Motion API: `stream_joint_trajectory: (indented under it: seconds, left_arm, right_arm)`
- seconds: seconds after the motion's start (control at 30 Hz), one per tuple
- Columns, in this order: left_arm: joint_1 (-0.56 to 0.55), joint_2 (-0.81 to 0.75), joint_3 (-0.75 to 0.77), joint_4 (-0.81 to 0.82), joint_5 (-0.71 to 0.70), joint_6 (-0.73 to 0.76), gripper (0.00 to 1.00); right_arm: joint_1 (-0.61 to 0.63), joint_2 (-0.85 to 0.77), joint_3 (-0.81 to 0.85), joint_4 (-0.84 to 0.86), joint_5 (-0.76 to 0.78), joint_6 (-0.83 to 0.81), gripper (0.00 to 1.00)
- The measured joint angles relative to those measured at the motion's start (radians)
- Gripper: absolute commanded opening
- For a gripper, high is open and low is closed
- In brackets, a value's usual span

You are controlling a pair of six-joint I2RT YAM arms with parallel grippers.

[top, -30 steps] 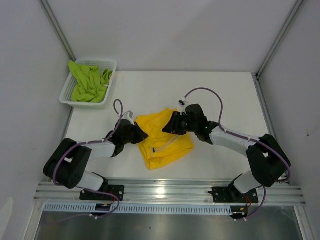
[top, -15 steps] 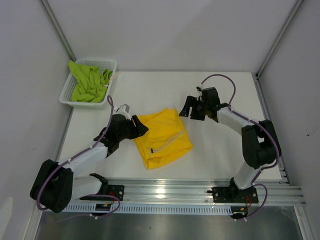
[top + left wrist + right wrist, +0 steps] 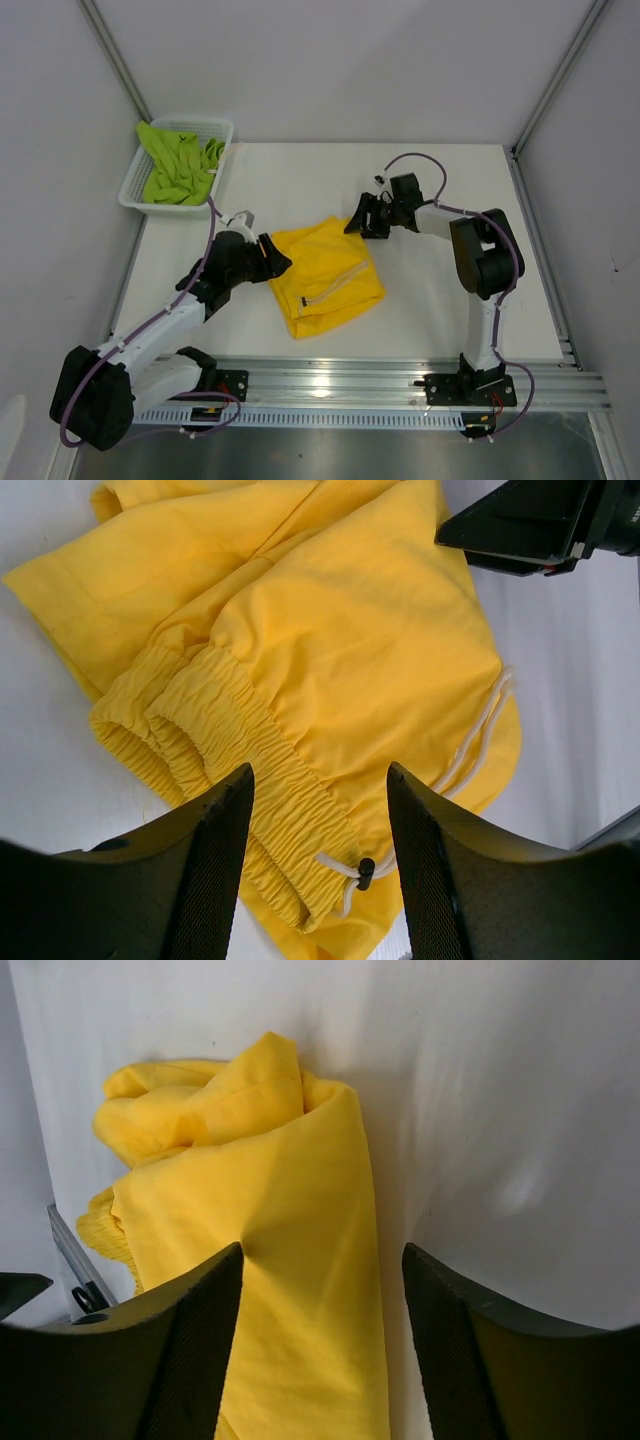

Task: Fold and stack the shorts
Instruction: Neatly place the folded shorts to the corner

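1. Yellow shorts (image 3: 325, 278) lie folded on the table (image 3: 450, 300); green shorts (image 3: 178, 165) sit bunched in the basket (image 3: 170, 209).
2. Left gripper (image 3: 278, 258) and right gripper (image 3: 358, 222) are both spread and empty (flanking the yellow pair).
3. Judgement: the yellow fold is nearly done; next, tidy it and fetch the green pair.

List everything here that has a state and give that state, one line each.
yellow shorts: folded over on the table, far end bunched, not gripped
green shorts: crumpled, unfolded, in the basket
basket: upright, holding the green shorts
left gripper: open, empty, at the yellow shorts' left edge
right gripper: open, empty, by their far right corner
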Motion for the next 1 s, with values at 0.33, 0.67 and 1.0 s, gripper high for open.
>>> stream_joint_trajectory:
  seconds: [0.33, 0.67, 1.0]
  left_arm:
    - [0.0, -0.004, -0.001, -0.013, 0.0, 0.002, 0.59]
    - [0.0, -0.042, -0.01, -0.026, -0.004, 0.012, 0.59]
    - [0.0, -0.044, -0.01, -0.048, -0.005, 0.019, 0.59]
  right_arm:
    - [-0.023, 0.01, -0.091, 0.209, -0.054, 0.117, 0.0]
    - [-0.29, -0.711, -0.713, 0.254, 0.376, 0.355, 0.9]
    - [-0.117, -1.141, -0.547, -0.195, 0.807, 0.198, 1.0]
